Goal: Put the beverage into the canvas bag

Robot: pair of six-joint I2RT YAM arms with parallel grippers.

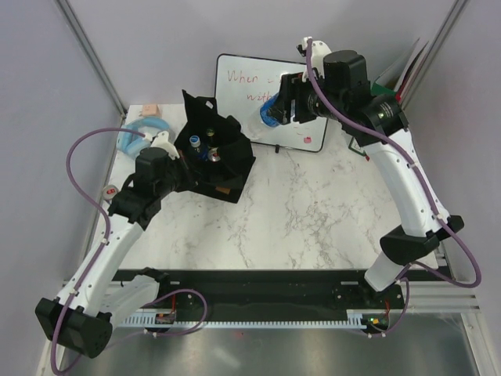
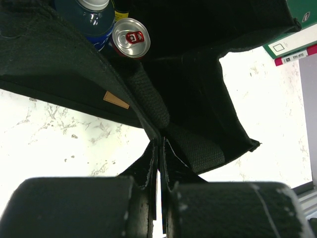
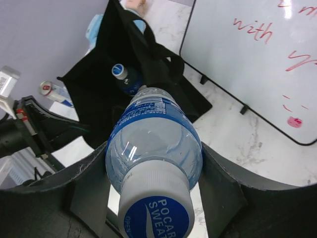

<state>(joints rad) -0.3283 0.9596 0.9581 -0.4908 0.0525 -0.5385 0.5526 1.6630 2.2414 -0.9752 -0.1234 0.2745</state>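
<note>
The black canvas bag (image 1: 227,168) stands open at the back left of the marble table, with a tan label (image 2: 116,99) on its side. Inside it are a blue-capped bottle (image 1: 194,141), a green-topped bottle (image 1: 210,131) and a can (image 2: 130,38). My left gripper (image 1: 174,153) is shut on the bag's rim fabric (image 2: 159,148) and holds it. My right gripper (image 1: 280,108) is shut on a clear Pocari Sweat bottle (image 3: 153,144) with a blue label, held in the air right of the bag (image 3: 99,109), in front of the whiteboard.
A whiteboard (image 1: 243,86) with red writing stands behind and right of the bag. A light blue object (image 1: 141,133) lies at the back left corner. Green and red folders (image 2: 292,42) stand beyond the bag at the right back.
</note>
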